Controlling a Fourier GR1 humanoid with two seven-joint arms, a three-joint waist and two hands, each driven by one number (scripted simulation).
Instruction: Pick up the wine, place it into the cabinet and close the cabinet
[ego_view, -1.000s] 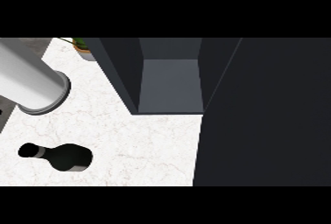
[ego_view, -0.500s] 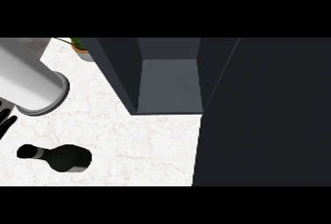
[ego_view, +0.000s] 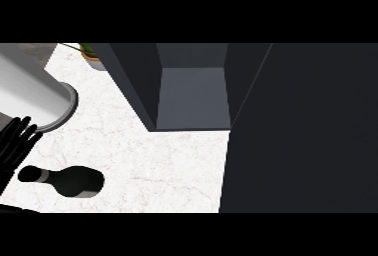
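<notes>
Left hand (ego_view: 15, 145) open, fingers straight, just above the dark wine bottle (ego_view: 70, 181) standing on white counter (ego_view: 162, 165).

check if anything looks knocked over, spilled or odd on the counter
Nothing stands out. The wine bottle stands upright on the white counter, nothing spilled. The cabinet is open and empty, and the left robot hand is beside the bottle's neck.

Even, diffuse lighting, bright white counter (ego_view: 170, 160) without glare, cabinet (ego_view: 193, 95) interior mid-grey, open door (ego_view: 303, 130) near-black and featureless, wine bottle (ego_view: 70, 181) casting no distinct shadow, edges undistorted
</notes>
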